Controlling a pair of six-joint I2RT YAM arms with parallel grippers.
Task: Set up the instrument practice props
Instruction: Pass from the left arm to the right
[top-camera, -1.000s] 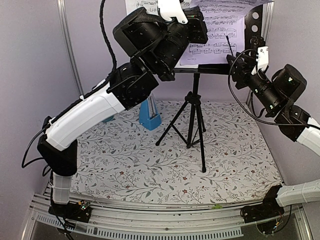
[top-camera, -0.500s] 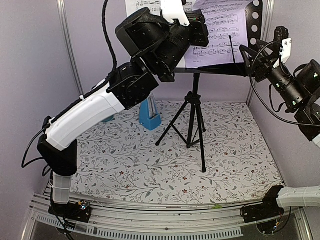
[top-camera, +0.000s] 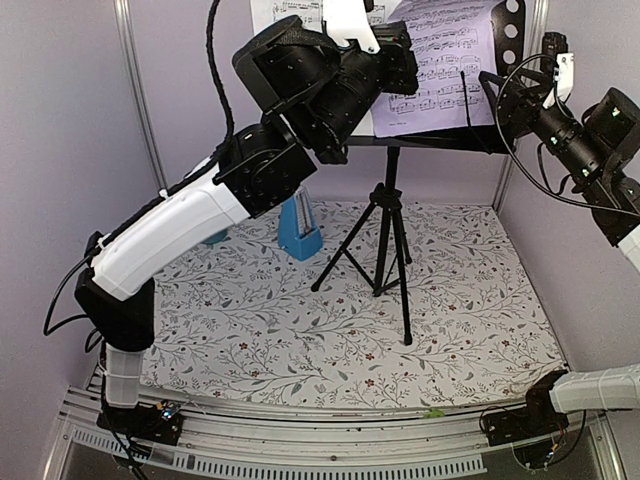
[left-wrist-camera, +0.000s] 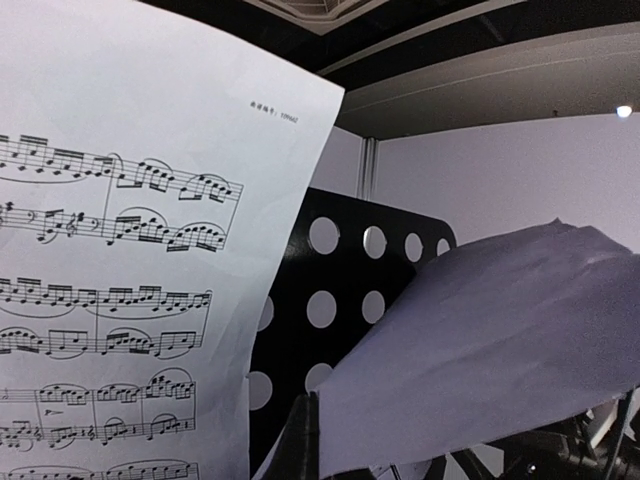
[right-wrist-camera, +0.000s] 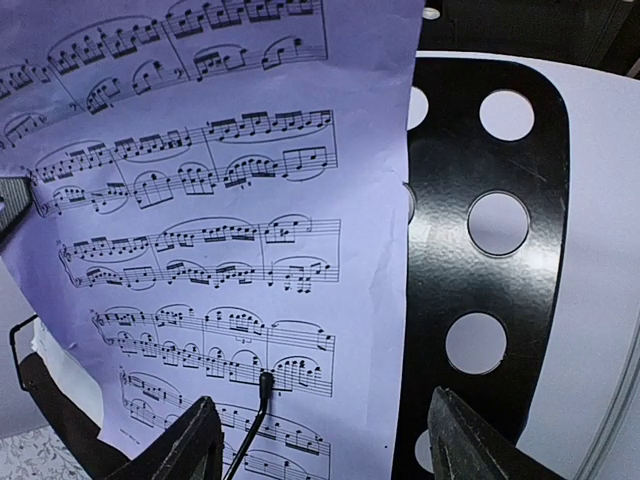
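Both arms raised at music stand (top-camera: 391, 185); left tool (top-camera: 352, 22) closed, right tool (right-wrist-camera: 322, 402) wide

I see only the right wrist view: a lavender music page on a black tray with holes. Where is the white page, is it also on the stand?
Observer: The white page stands before the left part of the tray, beside the lavender page; its lower edge is hidden.
Operator: And the left hand?
Observer: The left hand is up at the tray, between the two pages, shut; whether it pinches paper I cannot tell.
Operator: Is the metronome placed?
Observer: The blue metronome stands on the flowered mat, left of the stand's tripod legs.
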